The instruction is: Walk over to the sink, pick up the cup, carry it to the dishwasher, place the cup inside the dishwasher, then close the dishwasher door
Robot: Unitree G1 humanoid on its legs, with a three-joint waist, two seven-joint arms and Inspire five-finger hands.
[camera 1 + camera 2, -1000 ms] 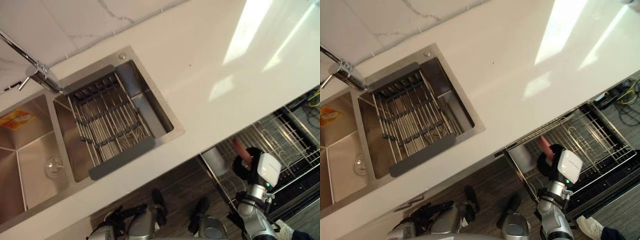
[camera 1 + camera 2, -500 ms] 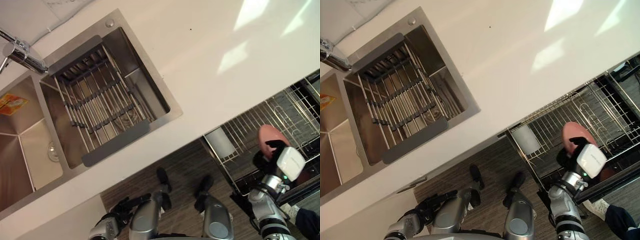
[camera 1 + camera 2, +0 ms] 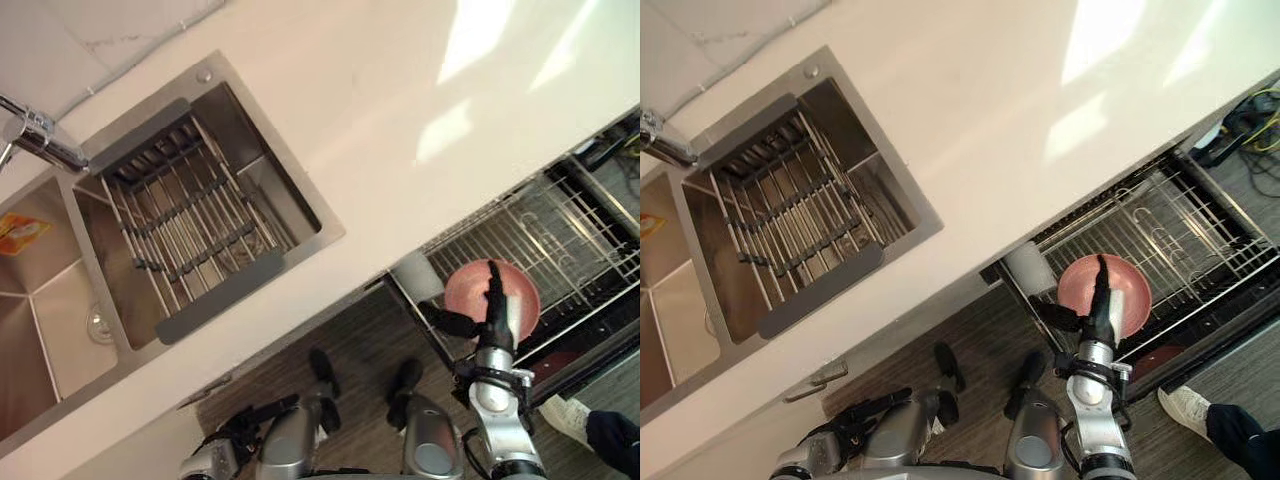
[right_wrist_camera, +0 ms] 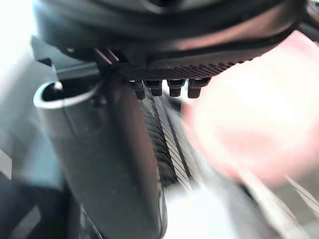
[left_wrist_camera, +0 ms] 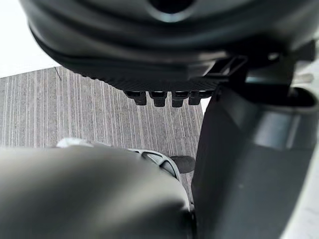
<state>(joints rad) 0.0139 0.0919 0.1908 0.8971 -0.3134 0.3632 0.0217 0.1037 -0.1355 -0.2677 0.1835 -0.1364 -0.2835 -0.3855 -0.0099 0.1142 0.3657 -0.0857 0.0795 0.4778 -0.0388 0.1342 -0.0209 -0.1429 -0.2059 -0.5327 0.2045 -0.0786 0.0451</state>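
Observation:
A round pink plate [image 3: 467,283] [image 3: 1128,297] sits in the pulled-out wire rack [image 3: 560,225] of the dishwasher, below the counter's edge. My right hand [image 3: 494,325] [image 3: 1099,322] is over it and open, with its fingers straight across the plate's middle and its thumb spread to the left. In the right wrist view the plate [image 4: 254,129] is a pink blur just past the fingers. My left hand [image 3: 240,425] hangs low at my side near the floor, idle, fingers straight.
A pale cylinder container [image 3: 415,275] stands in the rack's near corner. The white counter [image 3: 420,90] holds a steel sink [image 3: 300,215] with a drainer rack [image 3: 190,235] and a faucet [image 3: 40,140]. A person's shoe [image 3: 565,420] is on the floor at lower right.
My right hand's fingers have gone from curled round the pink plate to straight, and the plate now sits in the rack. The whole picture has shifted with the camera.

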